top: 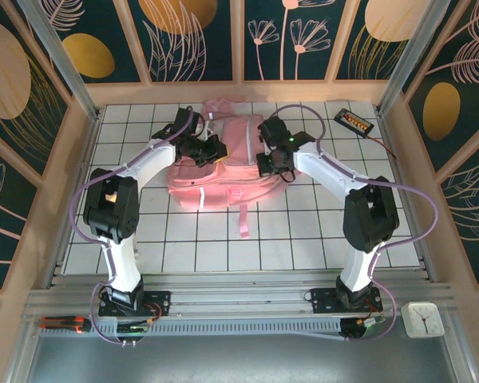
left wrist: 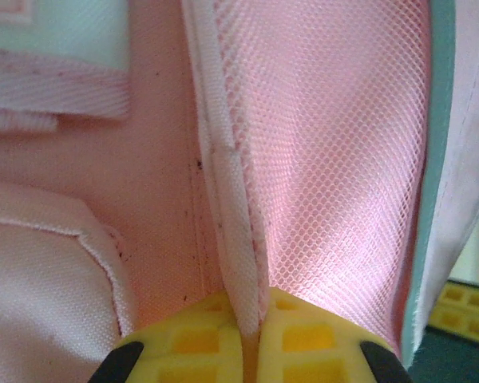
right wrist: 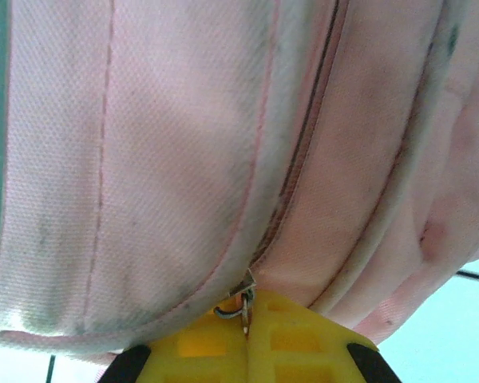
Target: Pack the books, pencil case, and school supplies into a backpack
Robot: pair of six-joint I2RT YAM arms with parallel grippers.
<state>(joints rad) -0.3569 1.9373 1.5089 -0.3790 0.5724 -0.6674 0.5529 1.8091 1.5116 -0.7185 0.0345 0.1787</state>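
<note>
Left gripper [left wrist: 251,339] clenches the mesh pocket [left wrist: 335,159] trim on the backpack [top: 223,175], right gripper [right wrist: 246,335] pinches what looks like its zipper pull [right wrist: 238,303].

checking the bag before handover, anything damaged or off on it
Nothing torn or spilled. The backpack carries grey smudges on its pink fabric beside the zipper, and dark specks along a seam in the left wrist view, so it looks grubby, not damaged.

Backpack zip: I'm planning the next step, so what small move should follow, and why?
Probably draw the right pincer along the zip line: it is shut on the zipper pull, while the left pincer clamps an edging of the backpack.
</note>
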